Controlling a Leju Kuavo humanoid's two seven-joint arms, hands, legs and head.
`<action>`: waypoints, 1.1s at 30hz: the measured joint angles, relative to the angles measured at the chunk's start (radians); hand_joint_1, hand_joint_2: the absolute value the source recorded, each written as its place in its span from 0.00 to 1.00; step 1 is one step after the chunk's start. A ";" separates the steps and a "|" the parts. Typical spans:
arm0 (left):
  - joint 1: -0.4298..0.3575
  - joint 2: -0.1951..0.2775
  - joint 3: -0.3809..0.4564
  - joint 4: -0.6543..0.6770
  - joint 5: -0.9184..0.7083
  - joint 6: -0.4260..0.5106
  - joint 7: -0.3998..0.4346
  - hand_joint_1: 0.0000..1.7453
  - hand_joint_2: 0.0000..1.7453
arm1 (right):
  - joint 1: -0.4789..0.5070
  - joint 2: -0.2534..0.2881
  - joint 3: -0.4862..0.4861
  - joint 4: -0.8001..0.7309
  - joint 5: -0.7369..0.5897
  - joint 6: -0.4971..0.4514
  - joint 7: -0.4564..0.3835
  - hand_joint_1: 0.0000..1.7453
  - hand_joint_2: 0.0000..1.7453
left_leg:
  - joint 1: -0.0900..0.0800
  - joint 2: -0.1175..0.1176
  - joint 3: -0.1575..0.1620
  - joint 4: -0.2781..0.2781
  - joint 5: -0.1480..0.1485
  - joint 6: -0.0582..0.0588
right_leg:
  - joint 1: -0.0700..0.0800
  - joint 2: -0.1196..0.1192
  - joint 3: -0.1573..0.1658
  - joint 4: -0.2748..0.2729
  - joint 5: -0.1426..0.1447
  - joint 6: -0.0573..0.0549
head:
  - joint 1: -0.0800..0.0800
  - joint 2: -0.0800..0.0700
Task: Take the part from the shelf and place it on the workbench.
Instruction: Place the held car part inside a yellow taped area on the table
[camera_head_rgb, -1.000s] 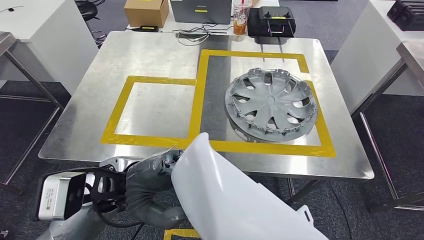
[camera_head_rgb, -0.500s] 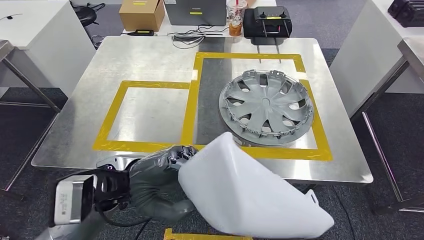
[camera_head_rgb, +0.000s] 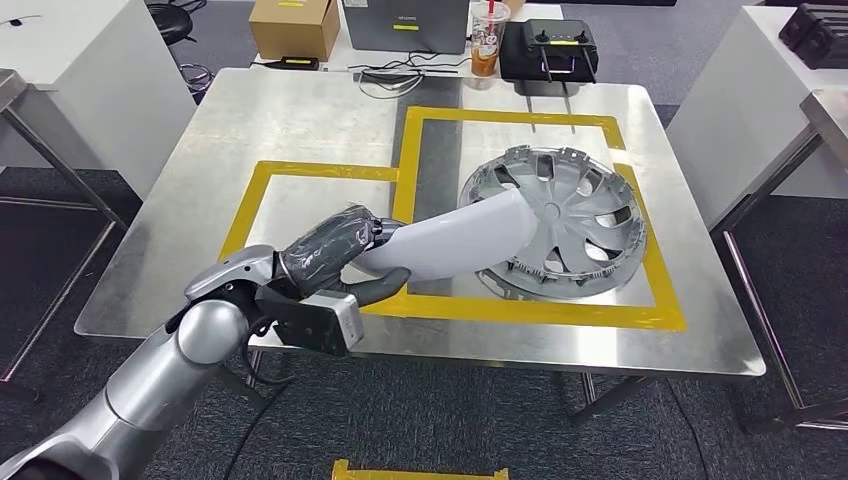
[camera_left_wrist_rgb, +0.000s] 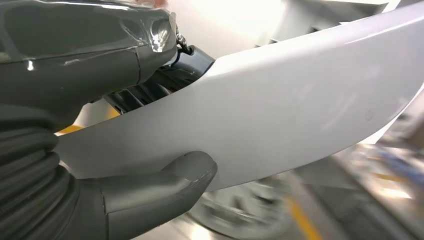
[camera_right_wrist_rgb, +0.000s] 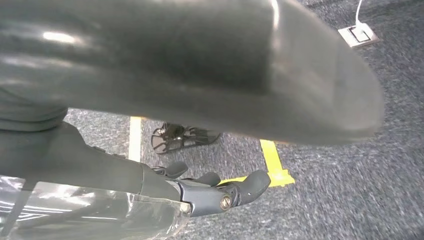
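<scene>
One white part (camera_head_rgb: 455, 243), gripped in left hand (camera_head_rgb: 335, 252)

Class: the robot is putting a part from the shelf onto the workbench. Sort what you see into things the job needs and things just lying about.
Job:
- white part
- left robot hand holding it
- workbench

Lying about:
- hubcap
- cardboard box
- drink cup
- black case

grey hubcap (camera_head_rgb: 565, 215), cardboard box (camera_head_rgb: 293, 27), iced drink cup (camera_head_rgb: 487, 37)

One white part (camera_head_rgb: 460, 245) — one hubcap (camera_head_rgb: 570, 215) — one cardboard box (camera_head_rgb: 293, 27)
</scene>
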 joint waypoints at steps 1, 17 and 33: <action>-0.007 0.002 -0.002 0.028 -0.055 0.020 0.005 1.00 1.00 | 0.000 -0.004 0.000 0.010 0.005 -0.004 -0.003 0.00 0.00 | -0.002 -0.001 0.000 0.001 0.000 0.000 | 0.000 0.000 -0.003 -0.005 0.011 0.006 | 0.000 0.000; -0.150 -0.052 -0.065 0.519 -0.594 0.165 0.133 1.00 1.00 | -0.017 -0.062 0.006 0.149 0.049 -0.062 -0.035 0.00 0.00 | 0.017 0.001 -0.144 0.270 -0.097 -0.056 | -0.002 0.003 0.119 -0.274 0.127 -0.019 | -0.011 0.000; -0.179 -0.125 0.054 0.787 -0.786 0.170 0.227 1.00 1.00 | -0.024 -0.070 0.015 0.197 0.045 -0.112 -0.029 0.00 0.00 | 0.001 -0.002 -0.010 0.007 0.002 -0.002 | 0.002 0.000 0.008 -0.083 0.068 0.016 | -0.006 0.000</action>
